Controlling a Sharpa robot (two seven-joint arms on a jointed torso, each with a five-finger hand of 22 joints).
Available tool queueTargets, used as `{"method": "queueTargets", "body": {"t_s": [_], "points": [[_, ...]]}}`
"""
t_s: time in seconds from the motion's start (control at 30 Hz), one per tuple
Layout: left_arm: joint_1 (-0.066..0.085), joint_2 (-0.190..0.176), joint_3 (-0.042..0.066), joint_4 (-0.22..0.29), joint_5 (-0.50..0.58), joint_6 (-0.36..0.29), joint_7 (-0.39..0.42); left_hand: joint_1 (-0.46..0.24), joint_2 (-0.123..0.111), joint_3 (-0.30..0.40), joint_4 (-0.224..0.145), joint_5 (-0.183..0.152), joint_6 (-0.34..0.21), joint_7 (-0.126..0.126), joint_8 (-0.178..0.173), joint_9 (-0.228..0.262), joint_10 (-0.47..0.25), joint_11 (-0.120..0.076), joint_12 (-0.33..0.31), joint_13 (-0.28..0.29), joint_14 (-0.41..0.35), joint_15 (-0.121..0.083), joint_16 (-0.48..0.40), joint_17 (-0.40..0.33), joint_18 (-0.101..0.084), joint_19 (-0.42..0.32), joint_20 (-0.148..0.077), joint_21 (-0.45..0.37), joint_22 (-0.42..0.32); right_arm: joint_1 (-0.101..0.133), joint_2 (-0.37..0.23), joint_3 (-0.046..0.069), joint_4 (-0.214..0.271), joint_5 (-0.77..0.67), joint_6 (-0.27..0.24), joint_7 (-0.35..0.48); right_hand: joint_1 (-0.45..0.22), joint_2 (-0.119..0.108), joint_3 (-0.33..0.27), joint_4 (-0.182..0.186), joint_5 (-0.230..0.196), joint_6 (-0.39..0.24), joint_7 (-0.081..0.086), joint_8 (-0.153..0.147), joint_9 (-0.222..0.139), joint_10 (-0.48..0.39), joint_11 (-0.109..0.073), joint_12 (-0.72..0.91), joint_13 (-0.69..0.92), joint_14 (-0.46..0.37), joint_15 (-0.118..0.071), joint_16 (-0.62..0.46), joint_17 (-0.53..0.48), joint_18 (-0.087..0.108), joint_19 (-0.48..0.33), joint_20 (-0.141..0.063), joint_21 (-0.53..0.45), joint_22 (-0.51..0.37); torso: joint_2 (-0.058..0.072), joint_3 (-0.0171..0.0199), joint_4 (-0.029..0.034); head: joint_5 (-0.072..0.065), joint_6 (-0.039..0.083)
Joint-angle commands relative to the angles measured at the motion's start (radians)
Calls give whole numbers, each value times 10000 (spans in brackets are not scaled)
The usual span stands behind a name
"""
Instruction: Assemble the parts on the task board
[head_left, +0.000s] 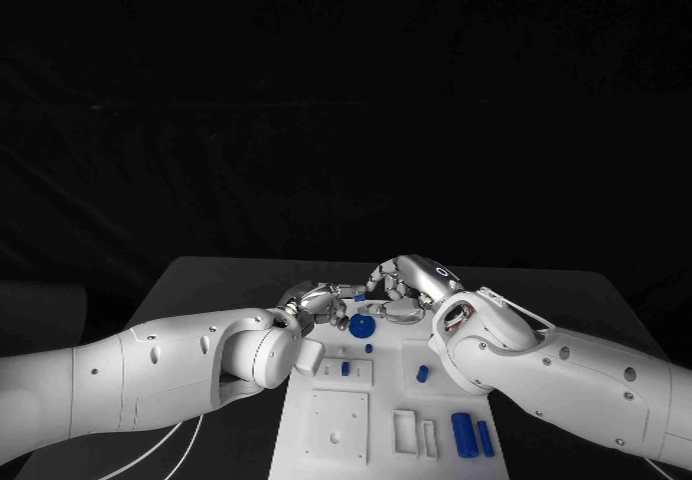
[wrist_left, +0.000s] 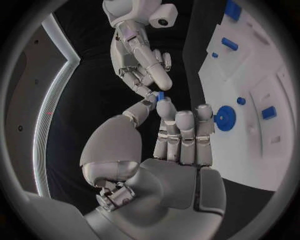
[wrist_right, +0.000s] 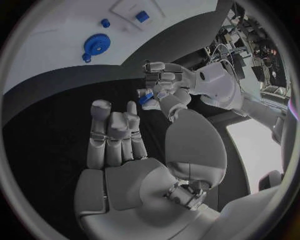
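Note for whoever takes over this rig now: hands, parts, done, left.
Left robot hand pinches a small blue plastic piece over the white task board's far end.
Right robot hand: fingertips at that piece, grip unclear.
Blue toothed gear sits on the board, seemingly placed; blue cylinders lie at its near end.
Left: place held piece and cylinders.

Silver right hand (wrist_right: 119, 145) is near silver left hand (wrist_right: 164, 82), which pinches small blue part (wrist_right: 147, 98); blue toothed gear (wrist_right: 96, 44) on white task board (wrist_right: 56, 55) at eleven o'clock.
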Motion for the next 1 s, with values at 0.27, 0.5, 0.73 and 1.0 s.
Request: {"method": "queueTargets", "body": {"t_s": [0.27,0.5,0.73,1.0], "points": [[-4,25,5,89,5,315,-10,93,60,175,-201,33,38,-33,31,7,198,-257,65,20,289,-617,54,16,92,-16,-1227,82,228,-21,45,2,25,-147,-174,147,-144,91,346,190,-42,311,49,99,51,174,-66,103,36,29,-123,88,70,284,50,-25,175,230,-3,-1,2,-3,-29],[-4,33,2,107,-66,379,-87,95,62,175,-203,32,38,-33,32,3,194,-257,79,25,286,-618,64,18,92,-20,-1229,90,228,-24,49,2,23,-144,-152,185,-145,112,549,320,-47,401,19,124,75,235,-93,123,62,39,-146,104,100,284,41,-25,259,226,-4,-6,1,-12,-40],[-4,25,0,123,-74,419,-112,99,67,176,-208,31,39,-33,34,-3,189,-258,103,31,284,-618,80,20,92,-25,-1233,102,227,-26,49,2,21,-132,-116,215,-43,197,877,452,-50,472,-5,139,98,293,-117,133,94,49,-167,118,130,284,28,-22,352,221,-5,-5,-5,-5,-42],[-4,15,-3,120,-81,466,-117,101,68,176,-212,30,39,-33,35,-7,184,-258,119,36,282,-619,92,21,92,-28,-1236,112,227,-32,41,2,3,-132,-111,239,369,351,1464,436,-49,524,-23,140,119,336,-134,129,136,53,-182,118,152,284,-7,-27,438,212,-4,-2,-5,-10,-58]]}}
